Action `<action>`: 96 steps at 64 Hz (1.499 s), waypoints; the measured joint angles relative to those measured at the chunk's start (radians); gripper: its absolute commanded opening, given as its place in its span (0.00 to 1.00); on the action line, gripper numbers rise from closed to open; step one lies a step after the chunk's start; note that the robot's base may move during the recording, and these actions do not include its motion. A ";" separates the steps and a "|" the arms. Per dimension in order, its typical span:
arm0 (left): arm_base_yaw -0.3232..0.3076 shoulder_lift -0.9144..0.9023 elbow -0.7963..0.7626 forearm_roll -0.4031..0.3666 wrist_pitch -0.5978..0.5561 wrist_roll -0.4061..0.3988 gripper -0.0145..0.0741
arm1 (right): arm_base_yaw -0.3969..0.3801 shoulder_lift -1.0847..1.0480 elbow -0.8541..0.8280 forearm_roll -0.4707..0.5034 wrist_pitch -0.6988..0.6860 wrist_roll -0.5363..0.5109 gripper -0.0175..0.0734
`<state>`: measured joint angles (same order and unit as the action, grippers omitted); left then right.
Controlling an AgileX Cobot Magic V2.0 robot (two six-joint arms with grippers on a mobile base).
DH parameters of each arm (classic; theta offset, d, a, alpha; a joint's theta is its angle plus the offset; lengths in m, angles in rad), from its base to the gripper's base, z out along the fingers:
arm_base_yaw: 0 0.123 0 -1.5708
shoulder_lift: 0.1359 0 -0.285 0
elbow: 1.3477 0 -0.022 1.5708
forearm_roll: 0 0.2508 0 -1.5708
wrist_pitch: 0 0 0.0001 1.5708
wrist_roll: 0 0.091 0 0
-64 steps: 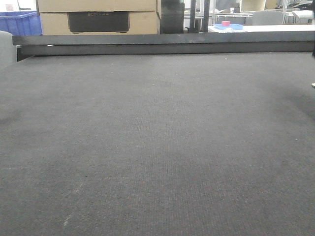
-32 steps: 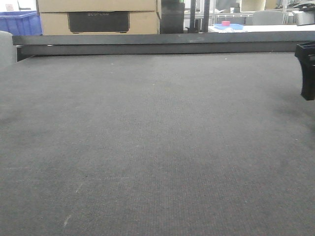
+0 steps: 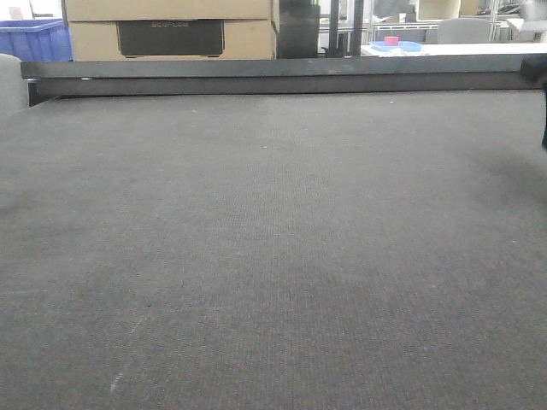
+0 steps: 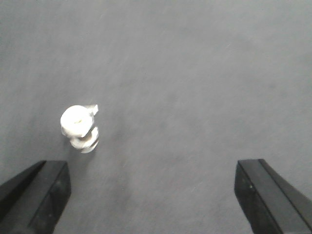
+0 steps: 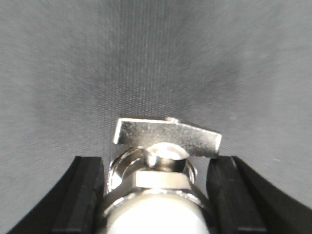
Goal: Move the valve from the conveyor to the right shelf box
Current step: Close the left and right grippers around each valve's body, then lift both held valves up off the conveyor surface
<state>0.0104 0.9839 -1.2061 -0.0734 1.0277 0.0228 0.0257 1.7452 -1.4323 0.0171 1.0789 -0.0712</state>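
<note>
In the right wrist view a shiny metal valve (image 5: 163,165) with a flat handle sits between my right gripper's (image 5: 156,170) black fingers (image 5: 87,185), which are shut on its body above the woven dark grey conveyor (image 5: 156,58). A second small pale valve (image 4: 79,126) lies on a blurred grey surface in the left wrist view, ahead and left of my left gripper (image 4: 152,173), which is wide open and holds nothing. The front view shows the bare conveyor (image 3: 273,239) and only a dark sliver of an arm (image 3: 544,120) at the right edge. The right shelf box is out of view.
A dark metal rail (image 3: 273,75) runs along the belt's far edge. Behind it stand cardboard boxes (image 3: 171,30), a blue crate (image 3: 34,38) at the left and a white table (image 3: 453,49) with a blue dish at the right.
A black gripper part that stood at the front view's right edge half a second ago has slid right, almost out of frame. The belt looks unchanged.
</note>
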 measured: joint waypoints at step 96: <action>0.191 0.933 -0.344 0.002 0.049 0.186 0.58 | 0.000 -0.261 0.254 0.061 -0.137 -0.002 0.02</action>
<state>0.2016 1.9173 -1.5497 -0.0713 1.0769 0.2087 0.0257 1.4839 -1.1782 0.0785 0.9416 -0.0736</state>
